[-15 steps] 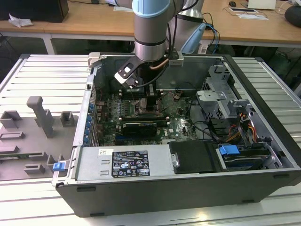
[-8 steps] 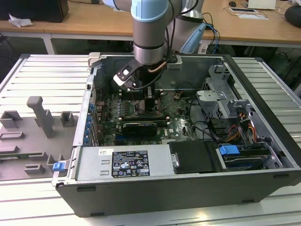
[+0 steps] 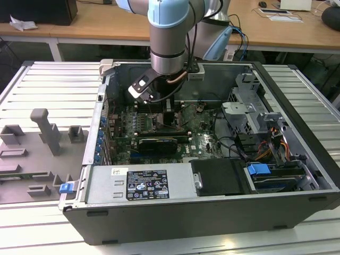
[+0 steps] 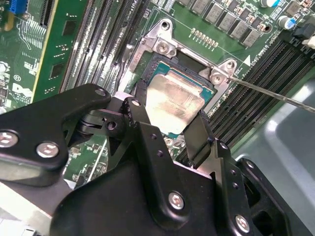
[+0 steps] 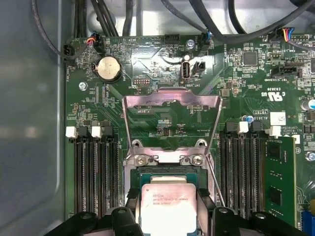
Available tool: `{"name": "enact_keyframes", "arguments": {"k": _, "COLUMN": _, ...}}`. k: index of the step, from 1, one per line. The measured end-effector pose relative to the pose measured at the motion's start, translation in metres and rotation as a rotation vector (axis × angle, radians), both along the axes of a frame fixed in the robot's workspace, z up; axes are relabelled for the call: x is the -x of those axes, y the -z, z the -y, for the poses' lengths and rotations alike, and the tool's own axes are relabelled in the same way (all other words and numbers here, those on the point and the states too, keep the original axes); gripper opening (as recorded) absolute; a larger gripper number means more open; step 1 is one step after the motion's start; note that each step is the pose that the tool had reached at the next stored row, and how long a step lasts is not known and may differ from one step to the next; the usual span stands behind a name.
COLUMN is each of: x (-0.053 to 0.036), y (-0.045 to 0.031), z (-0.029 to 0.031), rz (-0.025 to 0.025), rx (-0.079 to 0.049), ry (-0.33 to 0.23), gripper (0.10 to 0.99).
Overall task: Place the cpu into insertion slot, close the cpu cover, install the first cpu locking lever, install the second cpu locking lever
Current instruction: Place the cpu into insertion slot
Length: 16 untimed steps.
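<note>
Flanked by memory slots [image 5: 93,172], the cpu [image 5: 168,209] lies flat over its socket [image 5: 162,174], clamped in the pincer [image 5: 169,195]; the cpu cover [image 5: 171,100] stands open beyond it.

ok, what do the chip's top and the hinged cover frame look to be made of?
Chip top: likely metal. It is dull silvery-beige with a matte, slightly smeared sheen and soft glare in both wrist views. Cover frame: thin sheet metal, probably steel. It is bright silver with narrow flat bars that catch the light. The exact alloys cannot be told.
</note>
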<state>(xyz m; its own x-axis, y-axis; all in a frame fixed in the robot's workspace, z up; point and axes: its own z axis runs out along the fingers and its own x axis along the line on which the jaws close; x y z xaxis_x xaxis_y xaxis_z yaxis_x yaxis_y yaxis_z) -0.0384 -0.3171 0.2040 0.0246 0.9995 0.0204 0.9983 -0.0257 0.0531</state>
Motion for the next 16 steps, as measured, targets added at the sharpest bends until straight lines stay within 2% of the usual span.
{"name": "enact_keyframes", "arguments": {"k": 6, "x": 0.0000, "y": 0.0048, "z": 0.0000, "rz": -0.0001, "rx": 0.009, "ry": 0.000, "gripper": 0.541}}
{"name": "enact_keyframes", "arguments": {"k": 14, "x": 0.0000, "y": 0.0048, "z": 0.0000, "rz": 0.0000, "rx": 0.009, "ry": 0.000, "gripper": 0.549}}
{"name": "enact_keyframes", "arguments": {"k": 15, "x": 0.0000, "y": 0.0048, "z": 0.0000, "rz": 0.0001, "rx": 0.009, "ry": 0.000, "gripper": 0.616}}
{"name": "enact_keyframes", "arguments": {"k": 16, "x": 0.0000, "y": 0.0049, "z": 0.0000, "rz": 0.0000, "rx": 0.009, "ry": 0.000, "gripper": 0.616}}
